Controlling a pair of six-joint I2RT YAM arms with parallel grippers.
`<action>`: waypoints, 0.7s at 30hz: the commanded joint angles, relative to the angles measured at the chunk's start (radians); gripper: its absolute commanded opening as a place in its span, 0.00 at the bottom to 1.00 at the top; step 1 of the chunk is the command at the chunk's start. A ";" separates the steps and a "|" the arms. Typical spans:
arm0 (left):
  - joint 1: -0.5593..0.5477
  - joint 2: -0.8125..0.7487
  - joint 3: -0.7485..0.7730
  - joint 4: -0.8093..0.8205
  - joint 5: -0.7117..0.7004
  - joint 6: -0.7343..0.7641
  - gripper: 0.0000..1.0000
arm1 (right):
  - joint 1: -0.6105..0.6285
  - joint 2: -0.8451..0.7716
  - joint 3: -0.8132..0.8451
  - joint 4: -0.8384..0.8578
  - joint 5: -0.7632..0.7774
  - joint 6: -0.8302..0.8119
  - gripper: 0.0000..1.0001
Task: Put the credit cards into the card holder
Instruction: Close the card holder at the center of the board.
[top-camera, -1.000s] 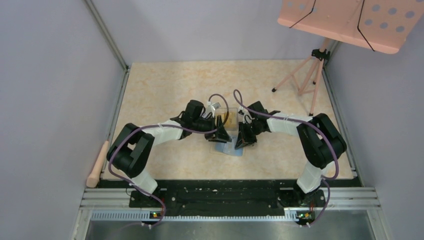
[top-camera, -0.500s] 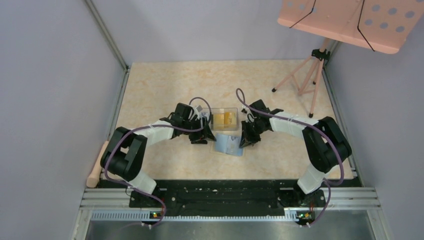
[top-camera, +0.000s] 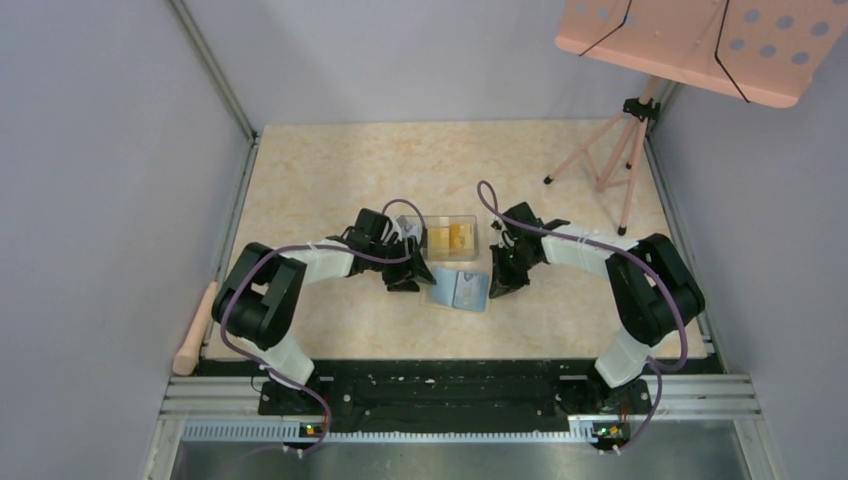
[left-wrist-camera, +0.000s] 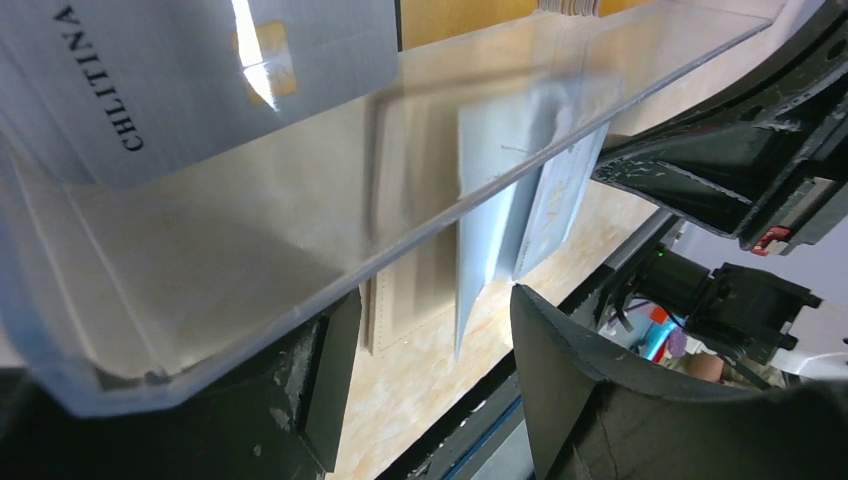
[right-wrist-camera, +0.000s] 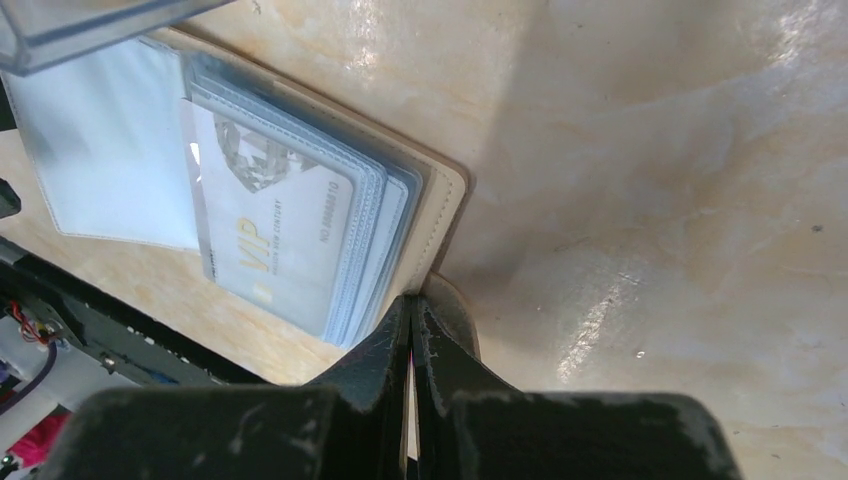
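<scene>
The card holder (top-camera: 460, 290) lies open on the table, blue pockets up, between my two grippers. In the right wrist view a pale VIP credit card (right-wrist-camera: 270, 235) sits in its pockets inside the tan rim (right-wrist-camera: 445, 215). Yellow credit cards (top-camera: 447, 238) lie in a clear box (top-camera: 472, 222) just behind it. A silvery card (left-wrist-camera: 200, 70) shows inside the box wall (left-wrist-camera: 420, 230). My left gripper (left-wrist-camera: 430, 385) is open at the box's left front corner, nothing between its fingers. My right gripper (right-wrist-camera: 412, 305) is shut, its tips at the holder's right edge.
A pink music stand (top-camera: 700, 40) on a tripod (top-camera: 610, 160) stands at the back right. A wooden handle (top-camera: 195, 330) lies beyond the table's left edge. Grey walls close in both sides.
My left gripper has drawn back to the left off the card holder and its jaws have widened. The right gripper has shifted slightly right, leaving the holder more exposed.
</scene>
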 joint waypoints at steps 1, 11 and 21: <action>-0.026 0.039 0.016 0.085 0.030 -0.010 0.62 | -0.008 0.049 -0.014 0.003 0.056 -0.020 0.00; -0.069 -0.007 0.041 0.199 0.169 -0.028 0.56 | -0.008 0.062 -0.011 0.020 0.010 -0.020 0.00; -0.115 -0.041 0.086 0.213 0.178 -0.038 0.55 | -0.008 0.060 -0.005 0.022 -0.012 -0.025 0.00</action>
